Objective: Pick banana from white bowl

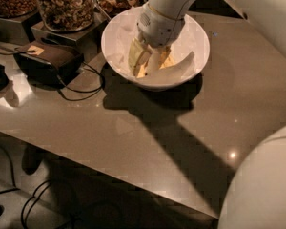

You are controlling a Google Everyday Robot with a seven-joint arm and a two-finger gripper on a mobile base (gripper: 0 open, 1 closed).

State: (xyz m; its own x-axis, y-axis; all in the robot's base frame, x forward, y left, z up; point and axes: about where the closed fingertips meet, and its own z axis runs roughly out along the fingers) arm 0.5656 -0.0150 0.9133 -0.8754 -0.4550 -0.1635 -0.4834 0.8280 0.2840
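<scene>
The gripper (150,52) reaches down into the white bowl (200,38), which sits near the tabletop's (133,132) far edge. The banana (137,57) lies inside the bowl, near its middle, right at the gripper's tip and touching it. Whether the gripper has closed on the banana cannot be told. Glass jars (66,4) of nuts stand at the far left corner, with a dark box (50,61) and cable (88,88) beside the bowl.

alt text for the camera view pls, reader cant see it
A white robot arm reaches down into a wide white bowl on a brown table, its gripper low among the yellow bananas inside. Glass jars of nuts and a dark cabled box sit beside the bowl, toward the picture's upper left.
</scene>
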